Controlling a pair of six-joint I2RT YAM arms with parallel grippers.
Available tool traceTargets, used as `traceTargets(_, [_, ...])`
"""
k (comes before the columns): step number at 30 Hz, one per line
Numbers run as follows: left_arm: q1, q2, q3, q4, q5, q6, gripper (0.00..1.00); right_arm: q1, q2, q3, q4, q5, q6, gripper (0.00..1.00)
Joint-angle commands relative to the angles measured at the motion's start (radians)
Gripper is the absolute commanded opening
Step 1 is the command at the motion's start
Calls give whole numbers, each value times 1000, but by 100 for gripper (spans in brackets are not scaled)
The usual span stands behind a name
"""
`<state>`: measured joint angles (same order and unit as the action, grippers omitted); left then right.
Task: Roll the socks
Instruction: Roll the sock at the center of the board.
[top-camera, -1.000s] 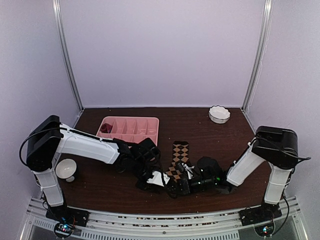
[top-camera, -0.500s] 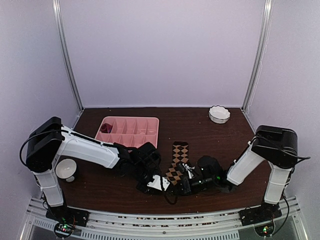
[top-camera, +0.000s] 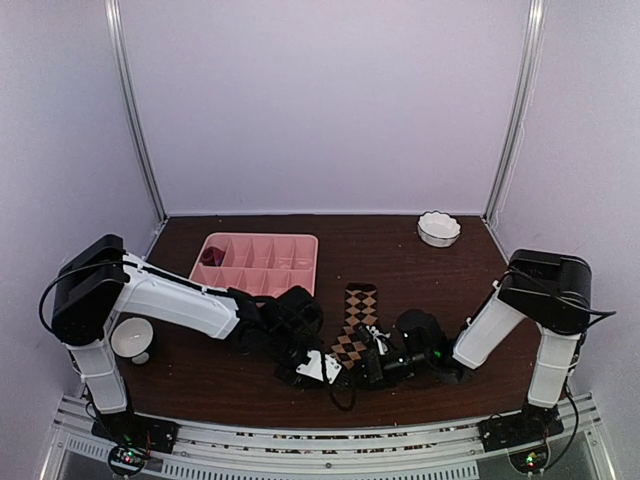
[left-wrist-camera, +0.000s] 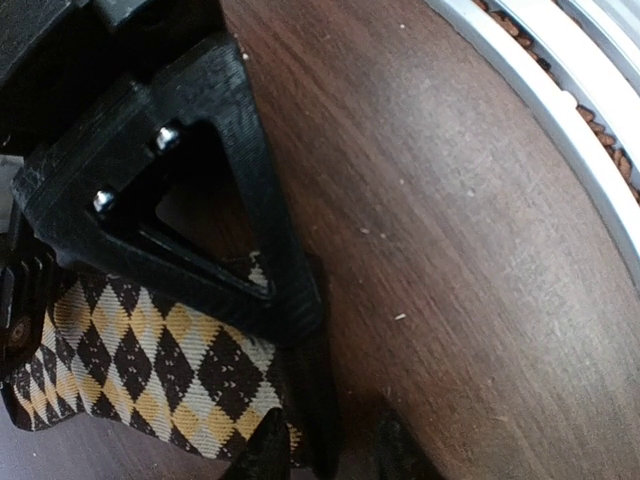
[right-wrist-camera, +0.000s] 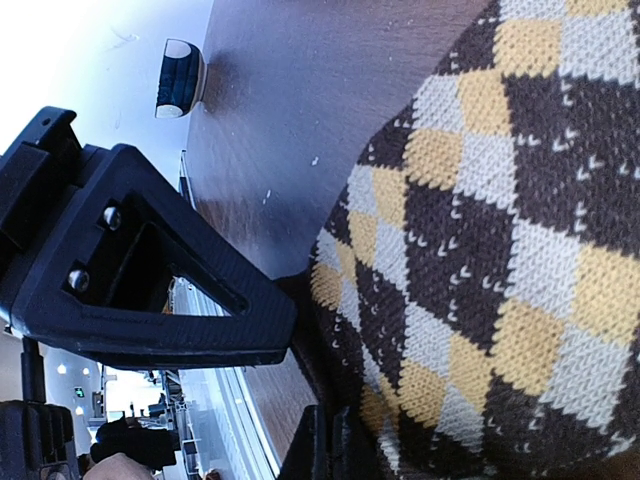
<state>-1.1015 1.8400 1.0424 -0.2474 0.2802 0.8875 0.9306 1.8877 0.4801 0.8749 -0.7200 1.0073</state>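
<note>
Checkered sock (top-camera: 359, 312) lay flat on the table (top-camera: 420, 285), lengthwise, in front of the pink tray (top-camera: 262, 262), its near end between the two grippers. Left gripper (left-wrist-camera: 330, 455): fingers (left-wrist-camera: 268, 452) stood partly apart, straddling the sock's dark folded edge; one tip rested on the fabric, but a firm clamp could not be confirmed. Right gripper (right-wrist-camera: 325, 445): fingers pressed fully together, touching the sock's near edge; whether fabric was caught between them could not be told.
</note>
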Motion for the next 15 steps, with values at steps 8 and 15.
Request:
traceTargets(8, [-8, -75, 37, -108, 40, 10, 29, -16, 65, -36, -166, 2, 10, 0])
traceTargets(15, [-51, -35, 11, -136, -19, 92, 26, -24, 61, -36, -156, -15, 47, 0])
